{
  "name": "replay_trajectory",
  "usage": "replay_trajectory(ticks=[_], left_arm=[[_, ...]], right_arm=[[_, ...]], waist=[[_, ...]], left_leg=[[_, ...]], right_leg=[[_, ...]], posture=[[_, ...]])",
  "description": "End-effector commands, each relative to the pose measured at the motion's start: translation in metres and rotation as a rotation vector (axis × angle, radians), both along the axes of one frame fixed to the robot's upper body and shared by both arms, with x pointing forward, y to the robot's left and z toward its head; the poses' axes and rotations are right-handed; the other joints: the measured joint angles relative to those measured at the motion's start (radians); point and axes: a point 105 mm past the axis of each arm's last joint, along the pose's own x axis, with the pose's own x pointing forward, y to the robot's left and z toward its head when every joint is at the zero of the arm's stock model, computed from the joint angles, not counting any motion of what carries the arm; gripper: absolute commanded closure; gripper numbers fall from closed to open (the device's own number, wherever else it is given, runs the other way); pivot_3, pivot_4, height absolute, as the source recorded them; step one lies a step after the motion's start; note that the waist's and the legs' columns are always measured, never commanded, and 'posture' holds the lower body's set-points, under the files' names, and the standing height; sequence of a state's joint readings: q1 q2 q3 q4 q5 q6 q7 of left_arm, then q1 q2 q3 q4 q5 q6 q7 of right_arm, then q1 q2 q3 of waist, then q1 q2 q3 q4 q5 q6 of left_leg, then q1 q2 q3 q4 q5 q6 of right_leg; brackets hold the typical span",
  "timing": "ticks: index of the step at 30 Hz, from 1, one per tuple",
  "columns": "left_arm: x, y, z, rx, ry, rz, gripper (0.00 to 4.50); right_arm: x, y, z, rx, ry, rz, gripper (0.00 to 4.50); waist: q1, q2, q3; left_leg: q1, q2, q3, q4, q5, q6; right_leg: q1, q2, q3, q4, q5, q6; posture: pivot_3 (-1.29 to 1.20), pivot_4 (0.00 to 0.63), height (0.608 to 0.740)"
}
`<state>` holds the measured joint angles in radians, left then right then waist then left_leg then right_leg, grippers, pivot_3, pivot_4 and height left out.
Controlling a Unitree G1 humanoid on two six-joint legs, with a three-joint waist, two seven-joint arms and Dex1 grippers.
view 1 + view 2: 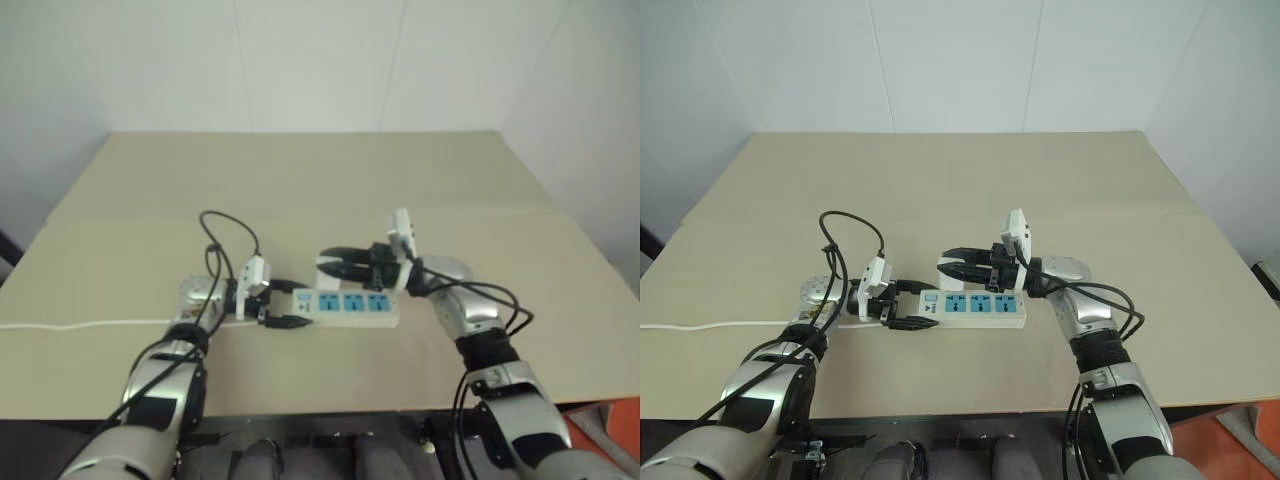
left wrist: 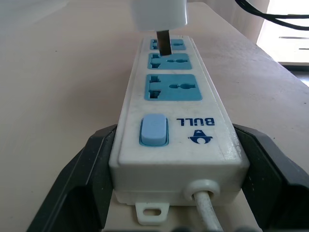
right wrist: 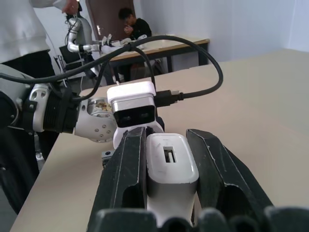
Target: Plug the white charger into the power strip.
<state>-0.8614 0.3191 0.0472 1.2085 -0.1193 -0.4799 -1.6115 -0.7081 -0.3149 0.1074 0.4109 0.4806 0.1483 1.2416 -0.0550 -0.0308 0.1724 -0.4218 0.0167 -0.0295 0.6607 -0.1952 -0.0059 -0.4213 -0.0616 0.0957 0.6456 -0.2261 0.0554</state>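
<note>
Presently, findings run from the robot's left side to its right.
Left gripper (image 1: pixel 908 306): jaws clamped on the switch end of the power strip (image 1: pixel 975 309), a long flat white plastic bar with three blue socket faces, lying on the beige desk (image 1: pixel 1040 190).
Cord: thin white lead (image 1: pixel 710 325) runs off that end toward the desk's left edge.
Right gripper (image 3: pixel 166 162): jaws closed on the white charger (image 3: pixel 171 169), a small rounded white plastic block, held just above the strip's sockets.
Step in hand: seating the plug. Advise squaring the prong (image 2: pixel 164 43) over one socket's slots, then pressing straight down while the left grip steadies the bar.
Obscured: charger body cropped in the left wrist view; one prong visible, target socket uncertain.
</note>
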Motion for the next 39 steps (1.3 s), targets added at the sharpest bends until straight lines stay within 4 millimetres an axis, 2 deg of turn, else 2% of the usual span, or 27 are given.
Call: replay_trajectory(ticks=[1, 16, 39], left_arm=[[0.003, 0.002, 0.011, -0.011, -0.045, 0.001, 1.24], [0.003, 0.002, 0.010, -0.010, -0.039, -0.002, 1.24], [0.002, 0.000, 0.009, -0.026, -0.035, 0.001, 1.24]], right_arm=[[0.003, -0.003, 0.013, 0.017, -0.077, 0.003, 3.39], [0.009, 0.010, -0.006, -0.028, -0.065, 0.032, 3.39], [0.011, -0.004, -0.017, -0.046, -0.045, -0.010, 3.39]], waist=[[0.000, 0.000, 0.000], [-0.010, 0.000, 0.000], [-0.011, 0.000, 0.000]], left_leg=[[0.000, 0.000, 0.000, 0.000, 0.000, 0.000], [0.000, 0.000, 0.000, 0.000, 0.000, 0.000], [0.000, 0.000, 0.000, 0.000, 0.000, 0.000]], right_leg=[[0.000, 0.000, 0.000, 0.000, 0.000, 0.000], [0.000, 0.000, 0.000, 0.000, 0.000, 0.000], [0.000, 0.000, 0.000, 0.000, 0.000, 0.000]], posture=[[0.00, 0.150, 0.740], [0.00, 0.150, 0.740], [0.00, 0.150, 0.740]])
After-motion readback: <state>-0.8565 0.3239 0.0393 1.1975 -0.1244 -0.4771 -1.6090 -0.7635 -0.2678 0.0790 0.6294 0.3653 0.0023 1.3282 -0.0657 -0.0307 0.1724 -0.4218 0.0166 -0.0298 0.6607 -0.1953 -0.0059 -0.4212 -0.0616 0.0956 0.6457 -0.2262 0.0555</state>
